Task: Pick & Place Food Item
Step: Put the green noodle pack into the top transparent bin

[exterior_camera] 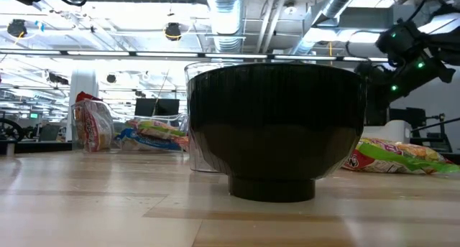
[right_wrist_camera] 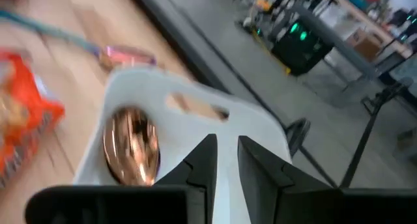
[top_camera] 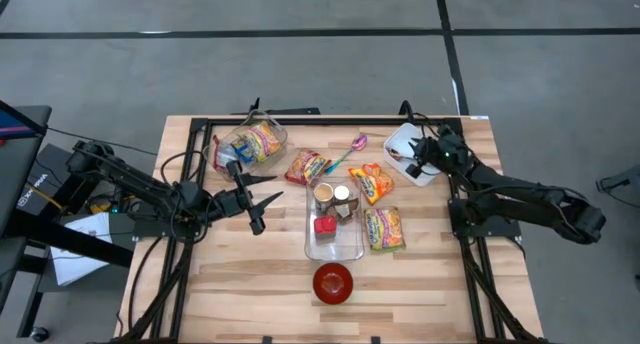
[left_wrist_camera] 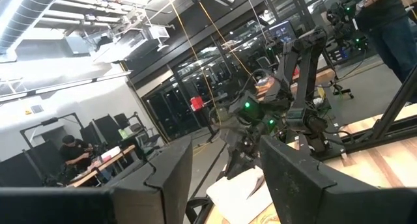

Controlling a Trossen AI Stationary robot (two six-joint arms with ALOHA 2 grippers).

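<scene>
A shiny copper-coloured spoon lies on the floor of a white bin at the table's far right. My right gripper hovers over the bin's near rim, beside the spoon. Its fingers are open by a narrow gap with nothing between them. My left gripper hangs open above the table's left middle, pointing toward the clear tray, and holds nothing. In the left wrist view its fingers stand wide apart.
The clear tray holds several small snacks. Around it lie an orange packet, a green noodle packet, a red packet, a clear bin of snacks and a pink-headed spoon. A red bowl stands near the front edge.
</scene>
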